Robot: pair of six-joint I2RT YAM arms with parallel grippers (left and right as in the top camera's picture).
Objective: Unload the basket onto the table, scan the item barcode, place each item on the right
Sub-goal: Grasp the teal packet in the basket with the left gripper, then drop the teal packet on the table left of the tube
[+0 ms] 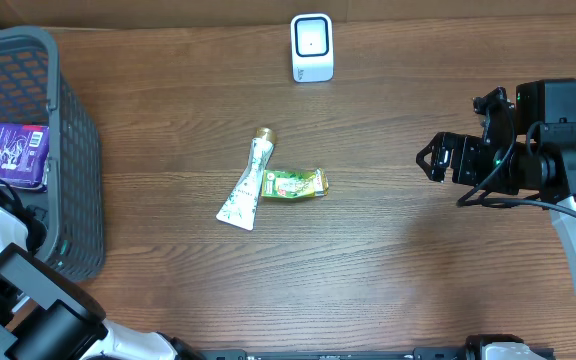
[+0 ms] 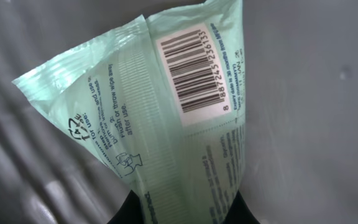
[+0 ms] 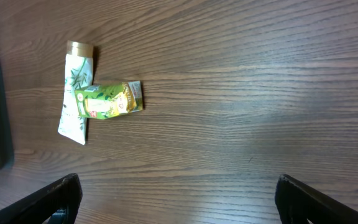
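With left hand clamped on pale green packet inside basket at 9 o'clock, right hand wide open and empty at 3 o'clock, beware thin film slipping or buckling on lift, turning barcode from scanner at 12 o'clock.

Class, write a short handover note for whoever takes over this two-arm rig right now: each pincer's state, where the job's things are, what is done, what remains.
Left pincer: shut on a pale green plastic packet, its barcode facing the wrist camera, at the grey plastic basket.
Right pincer: open, empty, over the wooden table.
White box-shaped scanner: far edge, centre.
Done: packet gripped.
To do: carry its barcode to the scanner.
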